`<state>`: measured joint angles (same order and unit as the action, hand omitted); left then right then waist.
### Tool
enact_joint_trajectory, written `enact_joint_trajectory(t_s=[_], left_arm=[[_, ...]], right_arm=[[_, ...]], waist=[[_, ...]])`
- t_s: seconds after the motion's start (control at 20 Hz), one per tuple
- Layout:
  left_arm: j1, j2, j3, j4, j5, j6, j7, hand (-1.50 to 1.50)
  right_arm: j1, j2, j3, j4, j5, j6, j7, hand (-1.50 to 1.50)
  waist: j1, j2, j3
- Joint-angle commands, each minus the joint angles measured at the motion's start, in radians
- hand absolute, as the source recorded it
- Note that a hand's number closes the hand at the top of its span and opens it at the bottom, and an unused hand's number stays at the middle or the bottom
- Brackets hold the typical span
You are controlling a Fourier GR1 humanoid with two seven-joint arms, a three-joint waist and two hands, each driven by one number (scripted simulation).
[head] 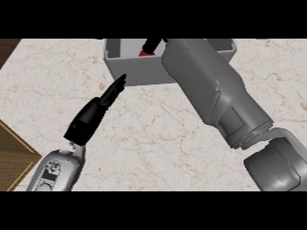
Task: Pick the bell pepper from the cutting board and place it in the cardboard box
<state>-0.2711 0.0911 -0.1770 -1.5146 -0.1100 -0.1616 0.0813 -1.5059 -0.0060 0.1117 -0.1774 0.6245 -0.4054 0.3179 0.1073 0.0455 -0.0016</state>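
Your right hand (153, 44) was inside the box (126, 68), a red patch (likely the bell pepper (145, 53)) just under it, placed for release; grip hidden, cannot tell. Left hand (93, 114), held straight, lay near the box, clear.

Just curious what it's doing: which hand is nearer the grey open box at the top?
Right. The right hand is over the grey open box, within its walls; the left hand lies outside, pointing toward its near left corner.
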Motion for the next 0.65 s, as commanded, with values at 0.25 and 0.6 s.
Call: enact_joint_trajectory(t_s=[0.25,0.6], left_arm=[[0.003,-0.003,-0.004,-0.003,-0.007,0.001,-0.001,0.00],[-0.012,0.001,0.021,0.026,-0.022,0.024,-0.001,0.00]], right_arm=[[0.084,-0.020,-0.185,-0.094,-0.170,-0.161,-0.230,-1.50],[0.154,-0.057,-0.380,-0.192,-0.363,-0.164,-0.449,-1.50]], waist=[[-0.006,0.000,0.003],[-0.040,-0.010,0.003]])
